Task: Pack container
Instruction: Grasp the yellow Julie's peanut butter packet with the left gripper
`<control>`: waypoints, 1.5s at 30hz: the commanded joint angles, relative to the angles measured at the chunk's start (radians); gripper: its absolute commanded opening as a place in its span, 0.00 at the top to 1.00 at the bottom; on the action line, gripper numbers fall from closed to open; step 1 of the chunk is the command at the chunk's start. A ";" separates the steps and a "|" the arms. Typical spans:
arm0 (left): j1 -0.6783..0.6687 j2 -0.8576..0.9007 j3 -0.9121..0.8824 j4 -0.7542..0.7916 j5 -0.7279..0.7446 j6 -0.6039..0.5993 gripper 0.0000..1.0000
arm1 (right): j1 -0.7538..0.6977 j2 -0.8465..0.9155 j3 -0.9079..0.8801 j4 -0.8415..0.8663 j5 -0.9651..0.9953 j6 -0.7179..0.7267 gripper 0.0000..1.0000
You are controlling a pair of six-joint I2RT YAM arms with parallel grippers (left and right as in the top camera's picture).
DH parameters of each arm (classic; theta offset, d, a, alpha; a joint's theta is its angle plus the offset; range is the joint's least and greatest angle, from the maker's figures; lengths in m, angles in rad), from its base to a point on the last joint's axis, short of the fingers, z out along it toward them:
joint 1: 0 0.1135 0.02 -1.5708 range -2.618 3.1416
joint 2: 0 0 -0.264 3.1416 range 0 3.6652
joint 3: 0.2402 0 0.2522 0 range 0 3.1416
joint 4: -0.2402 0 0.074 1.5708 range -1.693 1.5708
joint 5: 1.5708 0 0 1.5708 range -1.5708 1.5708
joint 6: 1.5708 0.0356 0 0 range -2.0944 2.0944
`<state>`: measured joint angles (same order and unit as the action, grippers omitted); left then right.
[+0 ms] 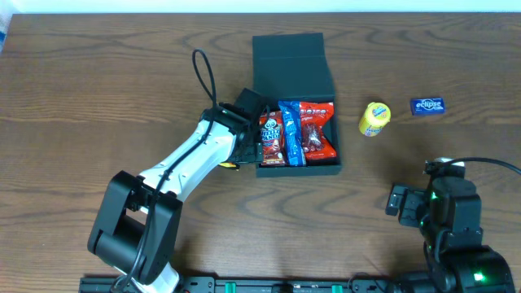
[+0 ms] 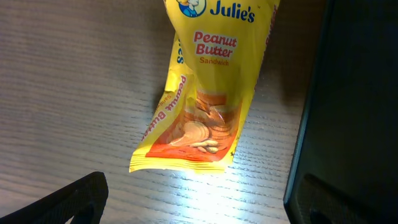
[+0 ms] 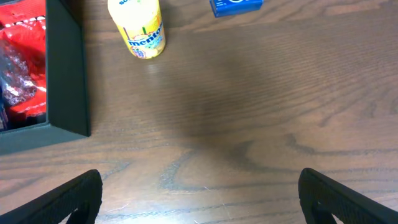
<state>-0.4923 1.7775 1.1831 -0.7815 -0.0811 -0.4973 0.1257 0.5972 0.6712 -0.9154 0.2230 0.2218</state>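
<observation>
The container [image 1: 337, 169] is a dark box at the table's middle with its flap lid [image 1: 291, 61] open at the back. Red and blue snack packets [image 1: 316, 130] lie inside. My left gripper [image 1: 244, 146] hangs by the box's left wall, open and empty. In the left wrist view it [image 2: 196, 208] is just short of a yellow Julie's peanut butter packet [image 2: 205, 93] lying flat on the table beside the box wall [image 2: 354, 112]. My right gripper [image 1: 407, 199] is open and empty at the front right; it [image 3: 199, 202] is over bare wood.
A yellow Mentos bottle [image 1: 374, 119] lies right of the box, with a blue Eclipse tin [image 1: 426, 106] beyond it. Both show in the right wrist view, the bottle [image 3: 140, 28] and the tin [image 3: 236, 6], along with the box's corner [image 3: 65, 81].
</observation>
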 commanded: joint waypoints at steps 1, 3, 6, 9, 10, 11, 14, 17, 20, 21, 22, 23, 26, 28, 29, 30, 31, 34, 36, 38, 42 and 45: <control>-0.001 0.014 0.033 -0.001 0.018 0.016 0.04 | -0.008 -0.002 0.000 0.002 0.005 -0.010 0.01; 0.002 0.014 0.038 0.005 0.008 0.035 0.04 | -0.008 -0.002 0.000 0.002 0.005 -0.010 0.01; 0.009 0.014 0.038 0.013 -0.037 0.086 0.05 | -0.008 -0.002 0.000 0.002 0.005 -0.009 0.01; 0.024 0.016 0.038 0.043 -0.039 0.233 0.05 | -0.008 -0.002 0.000 0.002 0.005 -0.009 0.01; 0.028 0.016 0.038 0.047 -0.042 0.253 0.05 | -0.008 -0.002 0.000 0.002 0.005 -0.010 0.01; 0.034 0.016 0.038 0.050 -0.047 0.267 0.05 | -0.008 -0.002 0.000 0.002 0.005 -0.010 0.01; 0.057 0.016 0.035 0.049 -0.064 0.266 0.05 | -0.008 -0.002 0.000 0.002 0.005 -0.009 0.01; 0.076 0.018 0.030 0.055 -0.064 0.266 0.05 | -0.008 -0.002 0.000 0.002 0.005 -0.009 0.01; 0.076 0.035 0.029 0.071 -0.055 0.270 0.05 | -0.008 -0.002 0.000 0.002 0.005 -0.009 0.01; 0.076 0.045 0.029 0.078 -0.047 0.274 0.05 | -0.008 -0.002 0.000 0.002 0.005 -0.010 0.01; 0.076 0.053 0.029 0.084 -0.042 0.274 0.05 | -0.008 -0.002 0.000 0.002 0.005 -0.009 0.01; 0.076 0.063 0.029 0.089 -0.040 0.274 0.05 | -0.008 -0.002 0.000 0.002 0.005 -0.009 0.01; 0.076 0.083 0.029 0.104 -0.040 0.273 0.05 | -0.008 -0.002 0.000 0.002 0.005 -0.010 0.01; 0.078 0.090 0.029 0.114 -0.040 0.274 0.04 | -0.008 -0.002 0.000 0.002 0.005 -0.009 0.01; 0.082 0.095 0.029 0.122 -0.040 0.273 0.05 | -0.008 -0.002 0.000 0.002 0.005 -0.009 0.01; 0.084 0.100 0.029 0.129 -0.040 0.273 0.05 | -0.008 -0.002 0.000 0.002 0.005 -0.009 0.01; 0.087 0.105 0.029 0.134 -0.035 0.273 0.05 | -0.008 -0.002 0.000 0.002 0.005 -0.009 0.01; 0.090 0.118 0.029 0.154 -0.024 0.273 0.05 | -0.008 -0.002 0.000 0.002 0.005 -0.009 0.01; 0.093 0.128 0.029 0.162 -0.022 0.273 0.05 | -0.008 -0.002 0.000 0.002 0.005 -0.010 0.01; 0.093 0.140 0.029 0.166 -0.022 0.273 0.05 | -0.008 -0.002 0.000 0.002 0.005 -0.010 0.01; 0.093 0.161 0.029 0.170 -0.018 0.273 0.05 | -0.008 -0.002 0.000 0.002 0.005 -0.009 0.01; 0.093 0.185 0.029 0.174 -0.014 0.273 0.04 | -0.008 -0.002 0.000 0.002 0.005 -0.009 0.01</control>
<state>-0.4057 1.9224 1.1942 -0.6106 -0.1036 -0.2344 0.1257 0.5972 0.6712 -0.9154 0.2230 0.2218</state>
